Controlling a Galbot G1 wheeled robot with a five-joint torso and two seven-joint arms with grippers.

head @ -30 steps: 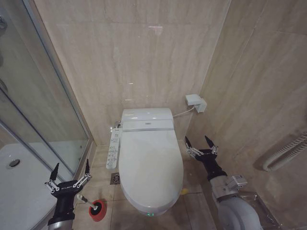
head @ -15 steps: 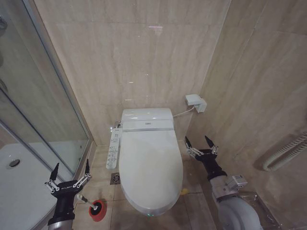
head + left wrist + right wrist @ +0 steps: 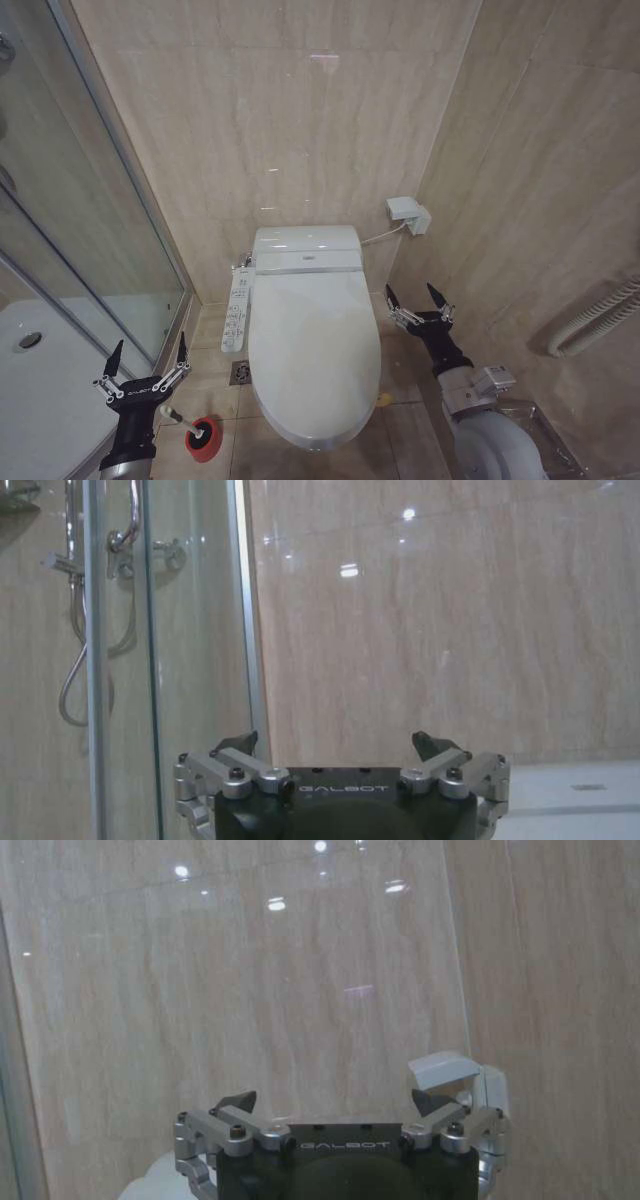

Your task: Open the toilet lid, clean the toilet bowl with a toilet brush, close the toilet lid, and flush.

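One toilet brush [image 3: 178, 418] in red holder [image 3: 203, 438] (toilet lid [image 3: 314, 343] closed).

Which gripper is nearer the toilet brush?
Left. The left gripper hangs open just above the toilet brush; the right gripper is open to the right of the closed toilet lid.

Lid [image 3: 315, 350] lying shut, hiding bowl and seat. Left gripper [image 3: 146, 365] covering part of brush [image 3: 178, 417] handle; bristle head sitting out of sight in red holder [image 3: 203, 438]. Head view's bottom edge cutting off both arms. Shower tray [image 3: 40, 400] running off left edge. Control panel [image 3: 237, 312] buttons too small to read. Right gripper [image 3: 335, 1104] body blocking toilet in right wrist view.
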